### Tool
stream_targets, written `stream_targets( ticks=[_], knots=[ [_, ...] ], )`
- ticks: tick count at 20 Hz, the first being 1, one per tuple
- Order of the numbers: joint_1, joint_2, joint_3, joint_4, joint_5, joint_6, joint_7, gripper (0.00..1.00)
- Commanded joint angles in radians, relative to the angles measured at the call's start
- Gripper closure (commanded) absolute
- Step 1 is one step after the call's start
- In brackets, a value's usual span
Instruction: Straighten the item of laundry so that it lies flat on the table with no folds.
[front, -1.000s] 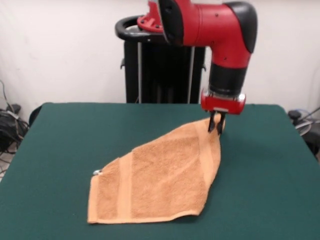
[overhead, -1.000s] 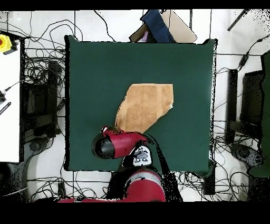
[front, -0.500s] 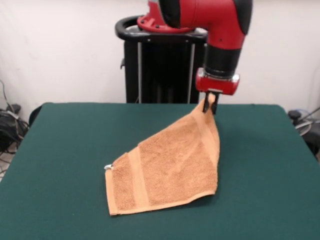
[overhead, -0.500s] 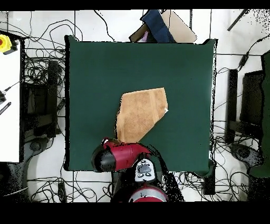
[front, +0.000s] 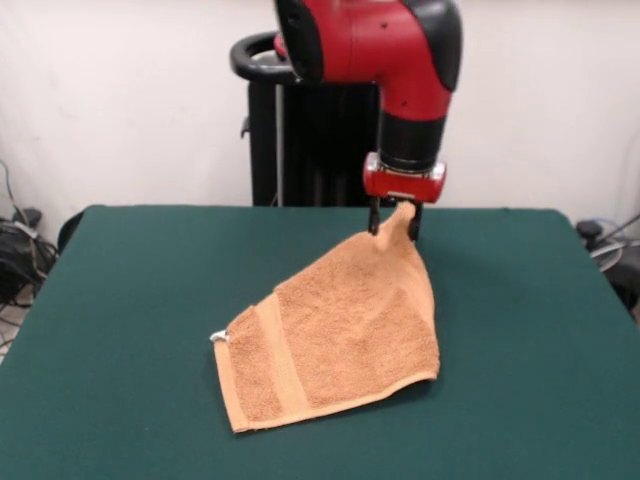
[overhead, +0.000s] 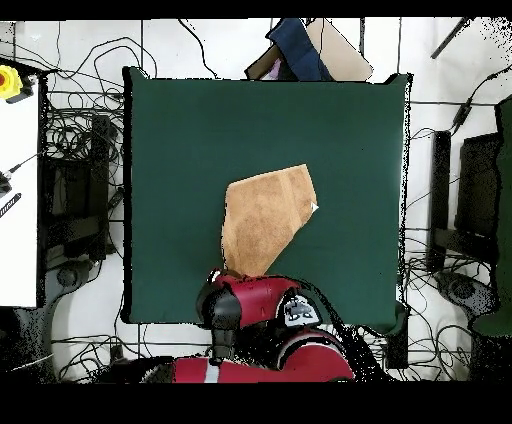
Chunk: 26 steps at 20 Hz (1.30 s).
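An orange-tan terry towel (front: 340, 330) rises in a slope from the green table (front: 120, 300) to one lifted corner. My gripper (front: 394, 222) is shut on that corner, at the table's far side in the front view. The towel's low hem, with its woven band and small white label (front: 218, 337), rests on the cloth. From overhead, the towel (overhead: 265, 215) lies near the table's middle, and the red arm (overhead: 255, 300) covers its held corner and the gripper.
Behind the arm stands the black pedestal (front: 300, 130). Cables (overhead: 75, 160) and equipment ring the table (overhead: 180, 120) on the floor. A dark blue and brown object (overhead: 305, 50) lies just past the table's top edge in the overhead view.
The gripper has carried the held corner up and to the left in the front view, towards the table's far side. The towel slid along after it, its low hem shifting right.
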<state>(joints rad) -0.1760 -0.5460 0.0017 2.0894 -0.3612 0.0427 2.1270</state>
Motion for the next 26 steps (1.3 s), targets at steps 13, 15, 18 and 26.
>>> stream_targets(
  ticks=[13, 15, 18, 26],
  knots=[
    [0.148, -0.190, 0.028, -0.060, 0.246, 0.027, 0.208, 0.00],
    [0.173, -0.193, -0.007, -0.096, 0.271, 0.054, 0.195, 0.00],
    [0.225, -0.174, -0.079, -0.146, 0.303, 0.060, 0.185, 0.00],
    [0.342, 0.023, -0.222, -0.232, 0.361, -0.137, 0.179, 0.00]
  ],
)
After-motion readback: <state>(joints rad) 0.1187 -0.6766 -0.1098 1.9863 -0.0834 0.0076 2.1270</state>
